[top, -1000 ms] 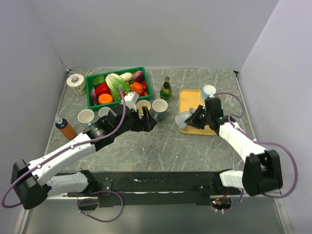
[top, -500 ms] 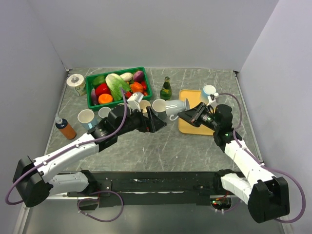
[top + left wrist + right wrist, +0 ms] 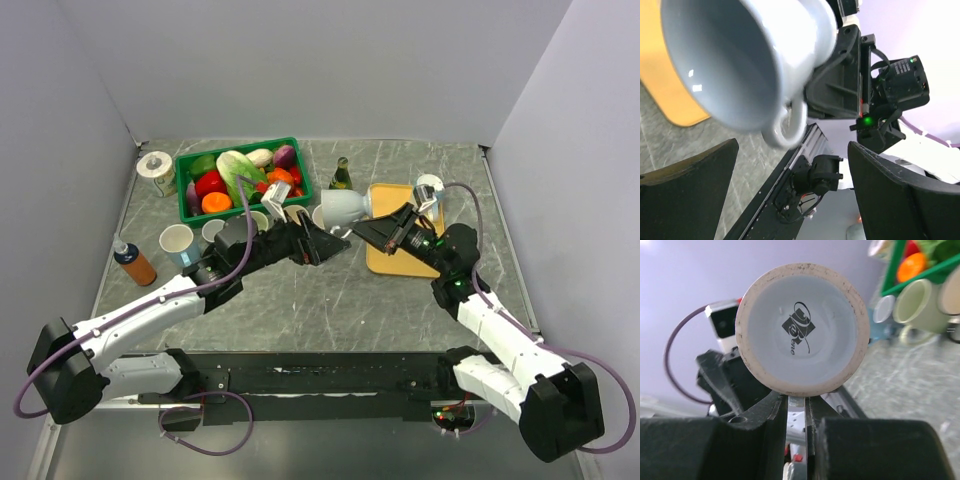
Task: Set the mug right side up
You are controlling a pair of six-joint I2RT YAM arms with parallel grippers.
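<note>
Two grippers face each other above the middle of the grey marbled table (image 3: pixel 330 300). The right gripper (image 3: pixel 368 224) is clamped tight on a white mug (image 3: pixel 341 206), which hangs clear of the table just toward one o'clock from its centre. The mug lies on its side, with its mouth toward nine o'clock, at the left gripper (image 3: pixel 330 243), and its foot toward three o'clock.

In the right wrist view the foot ring and a dark printed logo (image 3: pixel 799 330) fill the frame. The two fingers (image 3: pixel 771 412) meet at six o'clock of the foot with a sliver of white between them. The left wrist view shows the handle (image 3: pixel 788 122) on that same lower side, but the contact itself is hidden.

The left gripper sits at seven o'clock of the mug, its jaws spread wide and holding nothing.

A yellow tray (image 3: pixel 392 262) lies at four o'clock of the mug, with a small blue-and-white cup (image 3: pixel 428 187) at its far corner. A green glass bottle (image 3: pixel 341 175) stands at twelve o'clock, just behind the mug. A green crate of vegetables (image 3: pixel 240 180) sits at ten o'clock, with a row of cups (image 3: pixel 177 240) in front of it. A tape roll (image 3: pixel 155 165) is at the far left corner, and an orange bottle (image 3: pixel 132 262) stands at the nine o'clock edge.
</note>
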